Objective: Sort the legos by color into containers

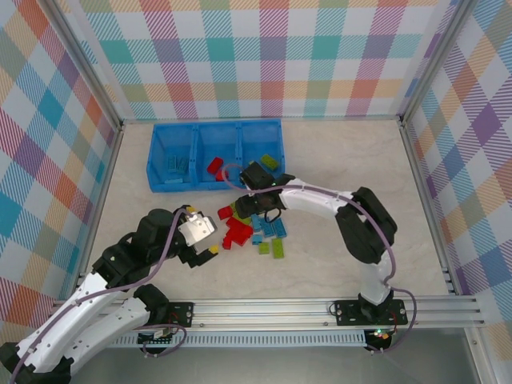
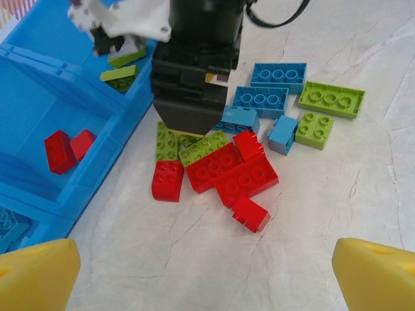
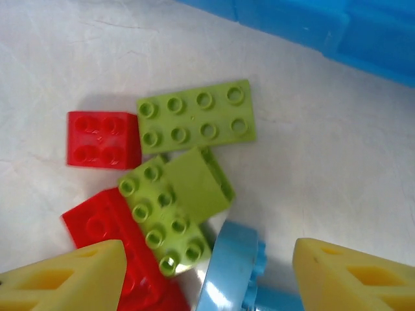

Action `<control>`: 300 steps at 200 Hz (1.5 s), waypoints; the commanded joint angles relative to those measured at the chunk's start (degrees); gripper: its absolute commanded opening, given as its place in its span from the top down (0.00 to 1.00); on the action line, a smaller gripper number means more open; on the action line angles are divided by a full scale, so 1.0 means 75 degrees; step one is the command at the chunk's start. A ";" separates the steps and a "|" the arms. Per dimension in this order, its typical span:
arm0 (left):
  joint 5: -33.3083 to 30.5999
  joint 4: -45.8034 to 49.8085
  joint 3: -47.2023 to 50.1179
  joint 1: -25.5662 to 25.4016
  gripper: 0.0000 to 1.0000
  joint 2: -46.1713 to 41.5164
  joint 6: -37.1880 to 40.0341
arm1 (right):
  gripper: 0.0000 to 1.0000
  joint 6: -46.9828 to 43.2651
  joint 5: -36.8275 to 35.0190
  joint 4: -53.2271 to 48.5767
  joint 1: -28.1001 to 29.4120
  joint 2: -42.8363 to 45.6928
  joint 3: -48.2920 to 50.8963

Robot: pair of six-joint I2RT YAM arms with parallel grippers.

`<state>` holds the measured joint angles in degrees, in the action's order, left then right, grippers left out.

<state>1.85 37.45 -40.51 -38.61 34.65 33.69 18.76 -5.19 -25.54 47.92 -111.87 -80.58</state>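
The sorting is underway but far from finished. The blue tray [image 1: 196, 186] already holds a few bricks in each compartment: blue ones [image 1: 178, 166] in the one farthest from the right gripper [image 3: 207, 275], two red ones [image 2: 68, 148] in the middle, and green ones [image 1: 268, 160] in the one nearest it. A dozen or so bricks remain loose in a mixed pile [image 2: 227, 162] on the table. The pile lies directly under the right gripper and just ahead of the left gripper [image 2: 206, 275].

The right gripper hangs over the pile with its yellow fingers [image 3: 65, 275] set apart on either side of a light blue brick [image 3: 230, 272]. A gap shows on each side, so I judge nothing is gripped yet. Beyond its fingertips lie green bricks [image 3: 194, 116] and a red one [image 3: 104, 139], with the tray wall just past them. The left gripper is spread wide and holds nothing. It faces the pile, with the tray off to its left.

The table [image 1: 360, 160] is pale with faint marble veining, flat and smooth. Bright plaid panels [image 1: 264, 56] wall in the workspace on three sides, and a metal rail [image 1: 320, 308] runs along the near edge, under the arm bases.
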 commanded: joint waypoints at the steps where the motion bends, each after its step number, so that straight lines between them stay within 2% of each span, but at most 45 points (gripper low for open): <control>1: -0.0093 -0.0365 0.0070 -0.0055 0.00 -0.0065 0.0279 | 0.39 -0.0885 0.0155 -0.0003 -0.0026 -0.0438 -0.0569; 13: -0.0118 -0.0342 0.0070 -0.0055 0.00 -0.0023 0.0299 | 0.45 -0.0911 0.0259 -0.0062 -0.0026 -0.0691 -0.0750; 42: -0.0140 -0.0209 0.0059 -0.0054 0.00 0.0141 0.0346 | 0.50 -0.0756 0.0467 0.0152 -0.0026 -0.0980 -0.0733; 73: 0.0184 -0.0160 0.0063 -0.0053 0.00 0.0259 0.0409 | 0.66 -0.0803 0.0321 0.0195 -0.0039 -0.1116 -0.0776; 99: 0.0348 -0.0108 0.0058 -0.0043 0.00 0.0342 0.0440 | 0.74 -0.0814 0.0213 0.0172 -0.0038 -0.0699 -0.0670; 124: 0.0428 -0.0169 0.0081 -0.0043 0.00 0.0328 0.0460 | 0.77 -0.0780 0.0079 0.0491 -0.0038 0.0318 -0.0263; 153: -0.0260 -0.0749 0.0146 0.0021 0.00 0.0408 -0.0362 | 0.77 -0.0878 -0.0766 0.1015 -0.0161 0.1203 -0.0112; 182: -0.0926 -0.0930 -0.0141 0.0210 0.00 0.0729 -0.1093 | 0.78 -0.1020 -0.1422 0.1406 -0.0765 0.0857 -0.0607; 212: -0.1526 -0.1130 -0.0180 0.0285 0.00 0.0601 -0.1550 | 0.78 -0.1196 -0.1258 0.1359 -0.1263 -0.0235 -0.1673; 246: -0.1957 -0.1175 -0.0123 0.0320 0.00 0.0657 -0.1583 | 0.67 -0.1133 -0.0902 0.0778 -0.1384 -0.1229 -0.2998; 300: -0.2013 -0.1172 -0.0136 0.0377 0.00 0.0827 -0.1691 | 0.59 -0.1178 -0.0944 0.0530 -0.1420 -0.0774 -0.3036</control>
<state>-12.08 29.82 -40.23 -36.58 40.84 22.26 11.03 -12.82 -19.94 36.95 -122.48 -101.97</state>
